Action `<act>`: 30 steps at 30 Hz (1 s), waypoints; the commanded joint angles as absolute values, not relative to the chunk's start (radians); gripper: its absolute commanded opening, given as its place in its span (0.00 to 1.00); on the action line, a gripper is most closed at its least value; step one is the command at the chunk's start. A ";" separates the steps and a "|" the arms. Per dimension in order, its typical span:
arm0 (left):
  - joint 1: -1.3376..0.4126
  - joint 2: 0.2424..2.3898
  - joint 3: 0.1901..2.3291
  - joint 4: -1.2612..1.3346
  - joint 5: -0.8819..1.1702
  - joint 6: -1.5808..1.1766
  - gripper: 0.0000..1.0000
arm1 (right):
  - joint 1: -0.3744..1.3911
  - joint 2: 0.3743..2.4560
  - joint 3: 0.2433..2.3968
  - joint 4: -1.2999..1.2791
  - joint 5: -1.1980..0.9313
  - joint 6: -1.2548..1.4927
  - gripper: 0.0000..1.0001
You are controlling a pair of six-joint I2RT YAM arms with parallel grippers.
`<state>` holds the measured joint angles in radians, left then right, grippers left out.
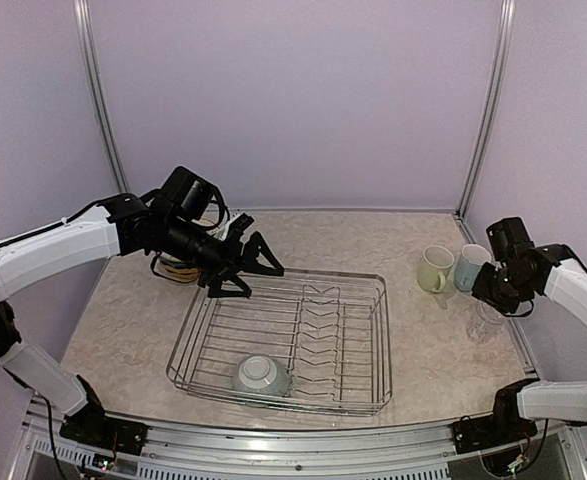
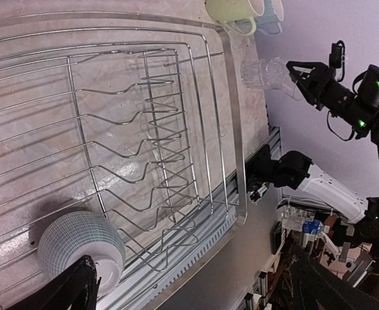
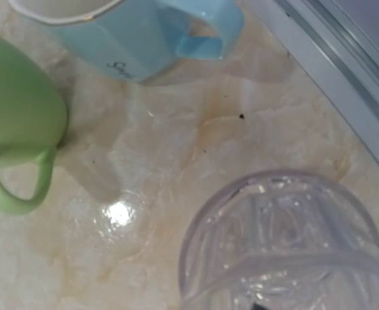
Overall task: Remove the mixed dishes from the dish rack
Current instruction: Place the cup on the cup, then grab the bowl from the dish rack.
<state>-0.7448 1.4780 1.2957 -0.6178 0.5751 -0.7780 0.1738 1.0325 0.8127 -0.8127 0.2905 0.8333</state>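
Observation:
The silver wire dish rack [image 1: 381, 345] sits mid-table and holds only the pale grey-green bowl [image 1: 261, 375], mouth down at its near left; the bowl also shows in the left wrist view [image 2: 79, 248]. My left gripper [image 1: 249, 266] hangs open and empty over the rack's far left corner. The pale green mug [image 1: 435, 268] and light blue mug [image 1: 470, 266] stand on the table at right. My right gripper [image 1: 493, 293] is at the top of a clear glass [image 1: 488, 322] just in front of them. The gripper partly hides the glass.
A stack of plates [image 1: 176, 270] lies on the table behind my left arm, mostly hidden by it. The right wall post [image 1: 478, 130] and the table's right edge are close to the mugs. The rack's wire prongs [image 1: 318, 320] stand in its right half.

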 commanded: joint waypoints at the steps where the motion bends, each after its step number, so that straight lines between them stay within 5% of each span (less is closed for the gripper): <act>1: -0.794 1.528 1.353 -0.777 0.461 -0.688 0.98 | 0.161 1.004 0.838 -0.837 0.305 0.813 0.47; 5: -0.840 1.567 1.389 -0.861 0.365 -0.654 0.98 | 0.161 0.997 0.850 -0.841 0.310 0.797 0.62; 16: -0.875 1.589 1.413 -0.889 0.313 -0.644 0.99 | 0.161 1.072 0.872 -0.788 0.334 0.729 0.60; 30: -0.880 1.605 1.426 -0.879 0.313 -0.631 0.98 | 0.161 1.075 0.840 -0.843 0.289 0.749 0.05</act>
<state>-0.8722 1.5810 1.3956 -0.8684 0.3244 -0.6582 0.1738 1.0920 0.8398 -0.7971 0.2981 0.7521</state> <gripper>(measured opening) 0.985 0.096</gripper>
